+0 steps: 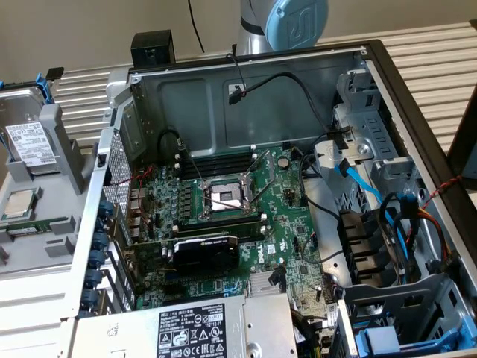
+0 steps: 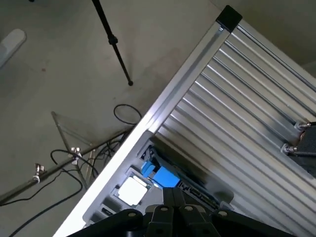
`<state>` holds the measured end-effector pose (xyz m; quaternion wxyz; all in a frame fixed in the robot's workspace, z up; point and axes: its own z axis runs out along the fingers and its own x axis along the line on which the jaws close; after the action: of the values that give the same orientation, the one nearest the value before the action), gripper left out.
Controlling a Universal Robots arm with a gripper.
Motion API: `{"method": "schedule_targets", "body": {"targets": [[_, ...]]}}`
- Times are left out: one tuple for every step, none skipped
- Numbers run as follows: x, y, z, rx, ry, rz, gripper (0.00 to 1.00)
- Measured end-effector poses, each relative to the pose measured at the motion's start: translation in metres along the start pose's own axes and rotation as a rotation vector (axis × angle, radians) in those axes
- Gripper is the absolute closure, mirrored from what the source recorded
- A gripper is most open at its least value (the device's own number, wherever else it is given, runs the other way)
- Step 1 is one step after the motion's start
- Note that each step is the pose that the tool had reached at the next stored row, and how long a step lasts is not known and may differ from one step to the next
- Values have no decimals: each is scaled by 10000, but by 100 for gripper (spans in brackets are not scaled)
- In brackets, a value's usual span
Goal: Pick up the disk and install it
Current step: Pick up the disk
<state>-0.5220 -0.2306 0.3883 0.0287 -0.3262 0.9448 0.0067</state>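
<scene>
The disk stands upright in a grey holder at the exterior view's left, outside the computer case. It is silver with a white barcode label and sits in a blue carrier frame. In the wrist view my gripper is shut, its black fingers pressed together with nothing between them. Just past the fingertips lies a blue plastic part, which looks like the carrier's edge, beside a square silver chip. The gripper hangs well above them.
The open computer case holds a motherboard, a graphics card, a power supply and blue cables. The arm's blue joint rises behind the case. The ribbed aluminium table ends above a floor with tripod legs.
</scene>
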Motion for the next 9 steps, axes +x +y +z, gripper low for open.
{"method": "schedule_targets", "body": {"targets": [[0, 0, 0, -10, -2, -175, 89], [0, 0, 1, -21, -2, -359, 89], [0, 0, 1, -32, -4, -545, 89], [0, 0, 2, -41, -5, -716, 89], [0, 0, 2, -51, -6, -873, 89], [0, 0, 2, -59, -7, -1008, 89], [0, 0, 3, -66, -8, -1139, 89], [0, 0, 3, -75, -8, -1287, 89], [0, 0, 3, -85, -10, -1467, 89]]}}
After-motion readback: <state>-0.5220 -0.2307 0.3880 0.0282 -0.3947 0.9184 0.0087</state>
